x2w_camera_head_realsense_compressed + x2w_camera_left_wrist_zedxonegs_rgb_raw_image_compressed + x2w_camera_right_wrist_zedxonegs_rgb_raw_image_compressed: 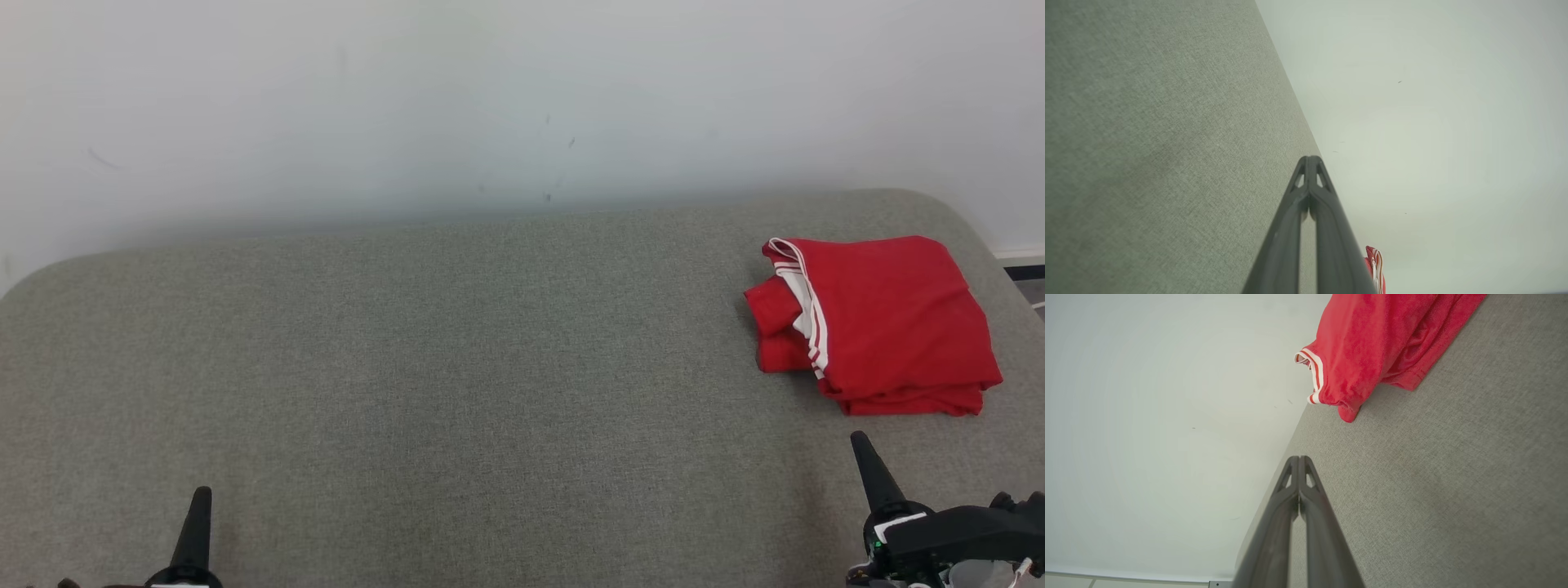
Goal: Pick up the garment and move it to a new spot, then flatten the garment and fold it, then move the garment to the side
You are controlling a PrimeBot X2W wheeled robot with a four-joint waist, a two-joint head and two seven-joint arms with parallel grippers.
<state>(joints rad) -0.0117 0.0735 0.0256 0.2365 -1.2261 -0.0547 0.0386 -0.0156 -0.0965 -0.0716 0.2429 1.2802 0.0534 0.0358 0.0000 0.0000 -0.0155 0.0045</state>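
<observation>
Garment: a red garment (882, 318) with white-striped trim lies in a loosely folded stack at the right of the head view. It sits on the grey fabric surface (457, 367), close to that surface's upper right corner.

Left claw: the left gripper (200, 500) is at the lower left of the head view, fingers pressed together and holding nothing. Its wrist view shows the tips meeting over bare fabric.

Right claw: the right gripper (864, 453) is at the lower right, likewise closed tight and empty (its tips meet in its own wrist view too).

Key relation: the garment lies almost straight up the frame from the right gripper, near but apart, with a strip of bare grey between them. The left gripper is well apart from it, across nearly the whole width of the frame, so the right arm is the nearer one.

Lie of the stack: roughly square and a little wider across the frame than up it. The striped hem runs down its left edge, and the layered edges face the lower frame, toward the right claw.

Stage (a judgement): the stack already looks folded and set aside, so this could be the finish or a fresh start; I cannot tell which.

If a pick comes next: the right fingers would need to part before they reach that near edge.
</observation>
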